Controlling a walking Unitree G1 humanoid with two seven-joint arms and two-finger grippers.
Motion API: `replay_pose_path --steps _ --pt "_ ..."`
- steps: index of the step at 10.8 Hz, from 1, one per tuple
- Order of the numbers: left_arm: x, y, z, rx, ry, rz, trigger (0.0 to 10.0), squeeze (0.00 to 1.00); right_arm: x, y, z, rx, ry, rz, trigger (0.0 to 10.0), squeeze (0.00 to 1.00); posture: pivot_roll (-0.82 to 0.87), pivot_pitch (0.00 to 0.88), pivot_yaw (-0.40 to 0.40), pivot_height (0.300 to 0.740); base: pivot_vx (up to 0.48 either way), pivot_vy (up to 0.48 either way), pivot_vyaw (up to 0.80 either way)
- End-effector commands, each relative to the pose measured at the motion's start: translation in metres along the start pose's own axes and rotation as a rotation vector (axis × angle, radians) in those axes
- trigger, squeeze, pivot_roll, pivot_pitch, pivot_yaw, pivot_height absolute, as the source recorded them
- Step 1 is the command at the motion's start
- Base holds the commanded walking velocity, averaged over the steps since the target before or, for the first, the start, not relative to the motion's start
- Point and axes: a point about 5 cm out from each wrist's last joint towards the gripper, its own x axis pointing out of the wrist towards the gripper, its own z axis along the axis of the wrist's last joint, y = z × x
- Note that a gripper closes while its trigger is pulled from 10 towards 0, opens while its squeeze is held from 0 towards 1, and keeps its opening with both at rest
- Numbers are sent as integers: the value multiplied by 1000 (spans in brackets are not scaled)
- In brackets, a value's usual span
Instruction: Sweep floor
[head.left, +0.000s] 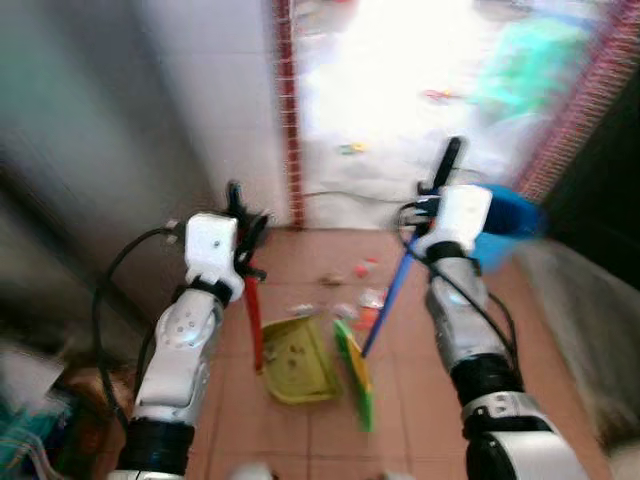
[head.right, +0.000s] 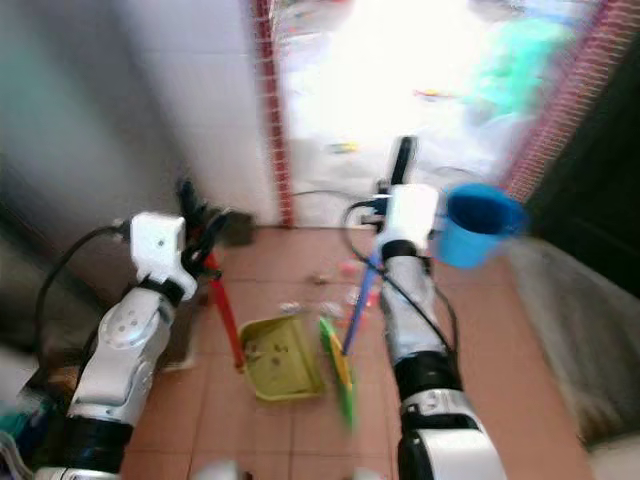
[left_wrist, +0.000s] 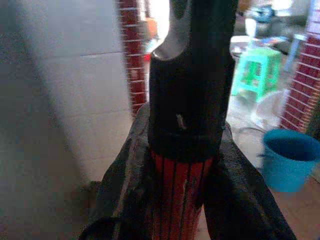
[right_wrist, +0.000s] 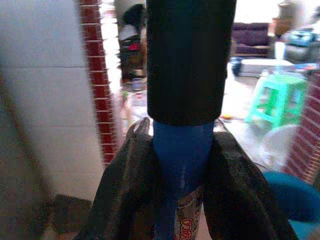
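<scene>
My left gripper (head.left: 243, 222) is shut on the red handle (head.left: 253, 318) of a yellow-green dustpan (head.left: 298, 360) that rests on the terracotta tile floor. My right gripper (head.left: 428, 205) is shut on the blue handle (head.left: 388, 300) of a broom whose green head (head.left: 356, 372) stands beside the dustpan's right edge. Small bits of litter (head.left: 352, 290) lie on the tiles just beyond the dustpan. In the left wrist view the black fingers (left_wrist: 120, 185) clamp the red ribbed handle (left_wrist: 180, 200). In the right wrist view the fingers (right_wrist: 122, 185) clamp the blue handle (right_wrist: 182, 155).
A white tiled wall (head.left: 210, 110) with a red brick edge (head.left: 288, 110) stands to the left. A blue bucket (head.left: 510, 225) sits by the right arm. A green stool (left_wrist: 257, 72) and a bright doorway lie ahead. Clutter (head.left: 30, 410) sits at lower left.
</scene>
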Motion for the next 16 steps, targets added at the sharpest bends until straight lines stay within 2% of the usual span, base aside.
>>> replay_pose_path --steps 1,3,5,7,10,13,16 --pt "1 -1 10 -4 -50 -3 10000 0 4 7 8 -5 -45 34 10000 0 -3 0 32 740 0 0 0" --pt "-5 6 -3 -19 -16 68 10000 0 7 2 5 -22 -23 31 10000 0 1 0 15 740 0 0 0" --pt "-8 9 -1 -8 -21 79 10000 0 13 10 11 -17 -41 40 10000 0 0 0 10 740 0 0 0" --pt "-3 8 4 0 -32 68 10000 0 15 17 13 -17 -45 59 10000 0 3 0 4 740 0 -127 0" --pt "-2 7 2 -8 -30 66 10000 0 13 15 10 -21 -40 57 10000 0 -11 0 7 740 0 -389 -756" --pt "5 0 5 -18 -38 39 10000 0 14 9 11 -31 -49 46 10000 0 -28 0 16 740 0 -318 -623" --pt "4 -3 3 -32 -30 -1 10000 0 8 6 7 -24 -50 13 10000 0 -46 0 73 740 0 -99 -350"
